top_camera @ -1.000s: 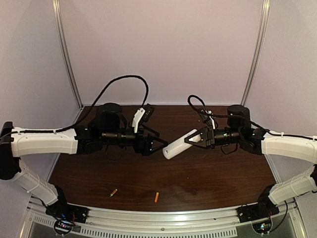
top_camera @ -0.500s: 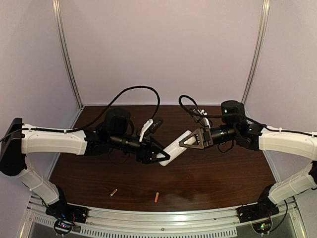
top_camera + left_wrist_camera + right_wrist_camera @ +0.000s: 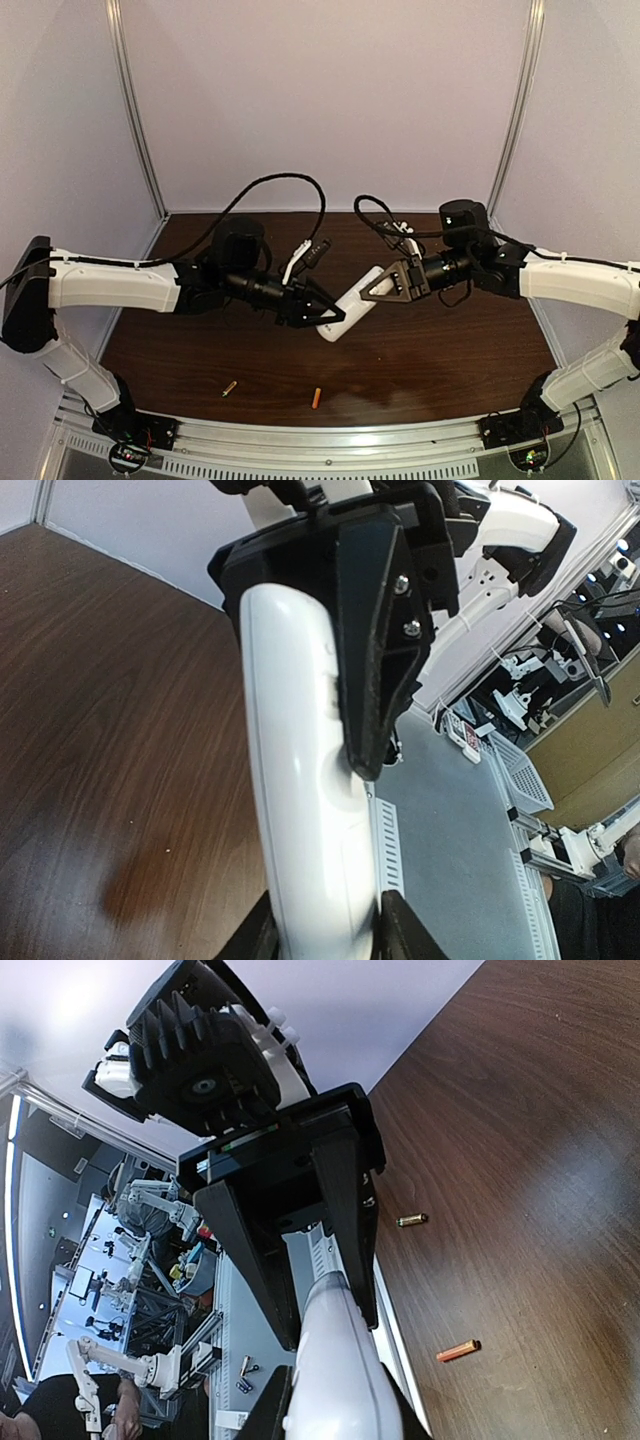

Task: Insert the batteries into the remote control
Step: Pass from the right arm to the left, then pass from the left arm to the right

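The white oblong plastic remote control hangs tilted in the air above the dark wooden surface, its upper end gripped by the right claw and its lower end between the fingers of the left claw (still closing on it). The golden-brass cylinder battery and orange cylinder battery lie well apart from it, near the front edge. If the two arms pull unevenly, the remote could twist loose and drop

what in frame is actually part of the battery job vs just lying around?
Job: remote control, gripped by right gripper, left gripper still closing on it; golden battery; orange battery, both loose on the table.
Not job: arm cables; white basket beyond the table edge.
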Action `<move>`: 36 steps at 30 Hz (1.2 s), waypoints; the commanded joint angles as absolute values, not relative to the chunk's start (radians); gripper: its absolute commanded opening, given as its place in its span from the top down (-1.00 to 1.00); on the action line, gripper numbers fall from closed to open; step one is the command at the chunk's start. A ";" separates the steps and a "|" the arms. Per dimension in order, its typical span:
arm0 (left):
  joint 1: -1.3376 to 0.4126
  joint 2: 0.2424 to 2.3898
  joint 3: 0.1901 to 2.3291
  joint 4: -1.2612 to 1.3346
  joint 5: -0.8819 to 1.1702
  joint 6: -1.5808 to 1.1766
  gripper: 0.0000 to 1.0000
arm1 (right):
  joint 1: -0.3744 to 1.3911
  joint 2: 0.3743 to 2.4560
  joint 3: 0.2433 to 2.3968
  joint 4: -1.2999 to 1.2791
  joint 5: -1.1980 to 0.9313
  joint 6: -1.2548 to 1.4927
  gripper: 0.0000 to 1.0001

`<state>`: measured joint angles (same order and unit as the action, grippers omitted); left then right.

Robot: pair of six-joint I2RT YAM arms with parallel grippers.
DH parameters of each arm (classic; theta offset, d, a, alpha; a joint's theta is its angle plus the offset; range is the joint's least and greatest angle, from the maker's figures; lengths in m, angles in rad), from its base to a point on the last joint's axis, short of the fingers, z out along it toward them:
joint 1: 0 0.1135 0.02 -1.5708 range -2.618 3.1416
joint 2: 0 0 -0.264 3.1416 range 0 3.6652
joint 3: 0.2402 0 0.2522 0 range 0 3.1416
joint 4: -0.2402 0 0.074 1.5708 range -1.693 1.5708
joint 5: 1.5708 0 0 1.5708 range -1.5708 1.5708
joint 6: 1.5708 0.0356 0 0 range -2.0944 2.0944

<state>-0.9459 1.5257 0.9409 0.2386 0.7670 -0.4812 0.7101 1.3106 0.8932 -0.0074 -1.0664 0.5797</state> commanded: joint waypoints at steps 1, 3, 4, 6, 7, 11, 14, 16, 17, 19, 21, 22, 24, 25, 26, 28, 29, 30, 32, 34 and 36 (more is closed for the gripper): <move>-0.961 1.560 0.970 0.268 0.815 -0.488 0.29 | 0.722 1.321 0.941 0.007 -1.087 0.555 1.00; -0.965 1.565 0.977 0.265 0.816 -0.486 0.30 | 0.722 1.322 0.945 0.007 -1.086 0.553 1.00; -0.966 1.567 0.977 0.269 0.820 -0.485 0.33 | 0.722 1.322 0.946 0.007 -1.087 0.551 1.00; -0.965 1.569 0.979 0.275 0.829 -0.484 0.41 | 0.723 1.324 0.949 0.006 -1.089 0.551 1.00; -0.965 1.571 0.980 0.283 0.834 -0.488 0.49 | 0.723 1.324 0.952 0.007 -1.085 0.551 1.00; -0.966 1.567 0.958 0.369 0.848 -0.533 0.83 | 0.723 1.326 0.961 0.007 -1.074 0.558 0.61; -0.964 1.552 0.927 0.454 0.839 -0.581 0.96 | 0.711 1.323 0.957 0.041 -1.061 0.595 -0.09; -0.961 1.545 0.914 0.495 0.826 -0.605 1.00 | 0.697 1.315 0.943 0.095 -1.050 0.631 -0.52; -0.958 1.541 0.907 0.521 0.823 -0.621 1.00 | 0.689 1.310 0.934 0.122 -1.049 0.649 -0.62; -0.947 1.535 0.883 0.607 0.812 -0.678 1.00 | 0.681 1.298 0.913 0.179 -1.033 0.688 -0.71; -0.942 1.528 0.850 0.701 0.797 -0.734 1.00 | 0.679 1.290 0.889 0.240 -1.018 0.718 -0.71; -0.940 1.524 0.838 0.739 0.778 -0.757 1.00 | 0.680 1.285 0.872 0.290 -1.011 0.748 -0.69; -0.941 1.521 0.812 0.820 0.731 -0.804 1.00 | 0.680 1.279 0.832 0.410 -0.998 0.822 -0.66; -0.940 1.520 0.803 0.864 0.705 -0.826 1.00 | 0.681 1.274 0.816 0.458 -0.984 0.852 -0.64; -0.940 1.521 0.795 0.892 0.687 -0.843 1.00 | 0.684 1.271 0.803 0.487 -0.969 0.874 -0.60; -0.940 1.523 0.780 0.944 0.650 -0.873 1.00 | 0.692 1.270 0.797 0.508 -0.946 0.881 -0.53; -0.940 1.523 0.770 0.963 0.633 -0.885 1.00 | 0.695 1.270 0.794 0.517 -0.935 0.885 -0.51; -0.940 1.522 0.764 0.973 0.620 -0.890 1.00 | 0.698 1.273 0.793 0.521 -0.927 0.887 -0.49; -0.940 1.525 0.751 1.009 0.604 -0.912 1.00 | 0.702 1.281 0.792 0.525 -0.918 0.890 -0.35; -0.940 1.533 0.734 1.060 0.593 -0.938 1.00 | 0.704 1.289 0.788 0.541 -0.909 0.898 -0.19; -0.940 1.544 0.734 1.081 0.597 -0.950 1.00 | 0.705 1.301 0.784 0.581 -0.909 0.923 -0.10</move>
<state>-0.9459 1.5482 0.7475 0.9184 0.6369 -0.8913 0.6964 1.2949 0.8024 0.4774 -0.9440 0.8745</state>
